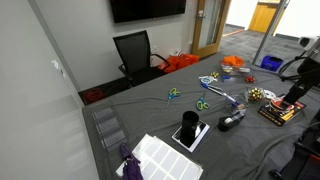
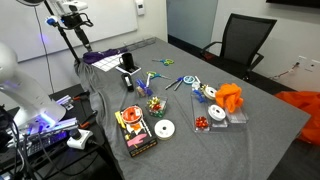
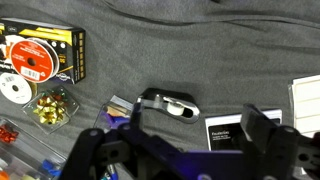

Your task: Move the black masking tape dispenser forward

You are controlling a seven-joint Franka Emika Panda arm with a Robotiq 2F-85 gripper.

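In the wrist view, far left, a flat black box (image 3: 68,40) with a yellow edge bears a glossy red roll (image 3: 33,57) and some printed gold items. Below it lie a white ring of tape (image 3: 12,88) and a heap of shiny, crinkled gold bows (image 3: 55,106). Next comes the black masking tape dispenser (image 3: 166,102), low, long and made of smooth plastic, with a pale rounded patch at its right end. It lies flat on the cloth between the bows and a round black mug (image 3: 226,134), close to the mug, with nothing touching it. The mug stands on a white square pad, and a white gridded panel (image 3: 306,94) shows at the right edge. The gripper (image 3: 175,152) hangs over the cloth just below the dispenser. Its dark fingers (image 3: 262,132) are spread wide, with nothing between them. The table (image 3: 150,40) is covered in soft, rumpled grey fabric. In an exterior view the dispenser (image 1: 232,121) lies between the upright mug (image 1: 190,128) and the box (image 1: 280,112), and a black mesh office chair (image 1: 135,50) stands behind the table under a dark wall screen (image 1: 147,8). In an exterior view the arm (image 2: 70,18) rises at the far left end of the table, and a crumpled orange cloth (image 2: 232,97) lies toward the right.
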